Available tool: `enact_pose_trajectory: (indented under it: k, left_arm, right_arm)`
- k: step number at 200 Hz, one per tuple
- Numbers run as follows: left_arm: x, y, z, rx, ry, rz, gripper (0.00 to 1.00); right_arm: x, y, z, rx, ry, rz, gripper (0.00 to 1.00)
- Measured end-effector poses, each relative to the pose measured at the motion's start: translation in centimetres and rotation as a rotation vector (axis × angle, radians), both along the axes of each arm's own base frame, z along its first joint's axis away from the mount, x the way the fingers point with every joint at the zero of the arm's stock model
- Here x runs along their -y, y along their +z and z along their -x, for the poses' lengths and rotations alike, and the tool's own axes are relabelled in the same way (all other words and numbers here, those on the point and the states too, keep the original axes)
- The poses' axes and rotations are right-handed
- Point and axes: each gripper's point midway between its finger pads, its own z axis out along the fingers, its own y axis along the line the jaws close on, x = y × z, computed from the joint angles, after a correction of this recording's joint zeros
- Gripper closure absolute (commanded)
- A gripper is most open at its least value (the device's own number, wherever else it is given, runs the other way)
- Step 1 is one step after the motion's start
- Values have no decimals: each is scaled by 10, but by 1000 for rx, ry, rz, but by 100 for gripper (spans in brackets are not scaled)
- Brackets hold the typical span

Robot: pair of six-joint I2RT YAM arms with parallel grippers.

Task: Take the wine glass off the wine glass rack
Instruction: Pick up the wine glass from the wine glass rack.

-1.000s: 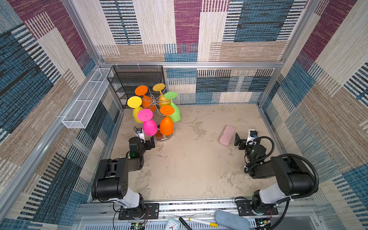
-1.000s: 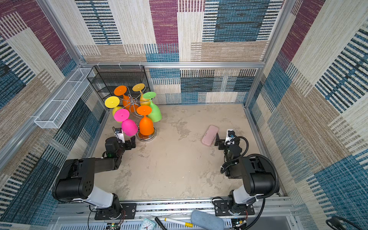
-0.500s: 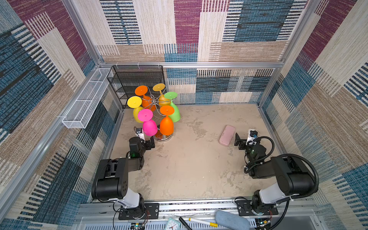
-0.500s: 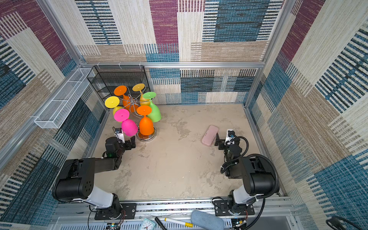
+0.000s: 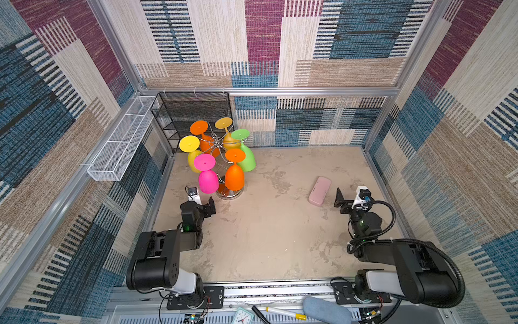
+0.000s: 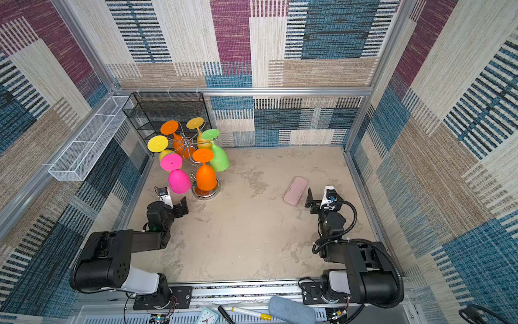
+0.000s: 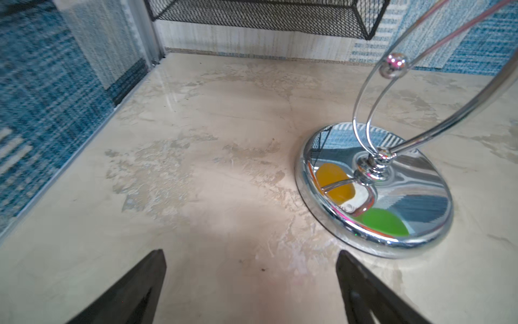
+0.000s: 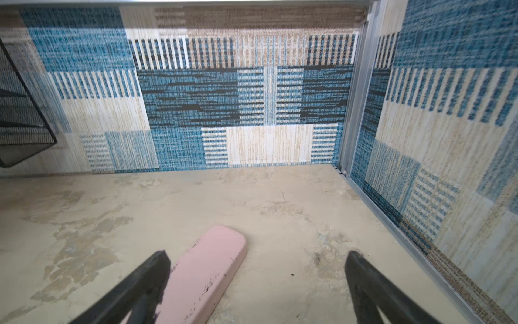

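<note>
- The left gripper [image 7: 250, 254] is spread wide and empty, low over the table [image 7: 196, 196], just beside the rack [image 7: 375, 190] base.
- The pink glass [image 5: 208, 181] hangs nearest it, one of six upside down on the rack.
- The right gripper [image 8: 258, 254] is wide and empty, with a case [image 8: 207, 275] near one finger.

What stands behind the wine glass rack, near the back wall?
A black mesh shelf unit stands behind the wine glass rack. The hanging glasses cover part of its lower shelves, so that part cannot be seen.
</note>
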Motion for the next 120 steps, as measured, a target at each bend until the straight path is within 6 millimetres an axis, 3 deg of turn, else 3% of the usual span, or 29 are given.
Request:
enact_pose_trajectory:
  k: [33,99,120]
  left_arm:
    - [-9,47,11,132,71,3,1]
    - [-23,82,48,182,207,64,1]
    - [-31,102,59,177,259,67,0]
  right_arm:
    - [7,-1,8,2,-38,-26,0]
    - [23,15,17,57,-130,-76,0]
    - [27,17,16,56,-148,-100,0]
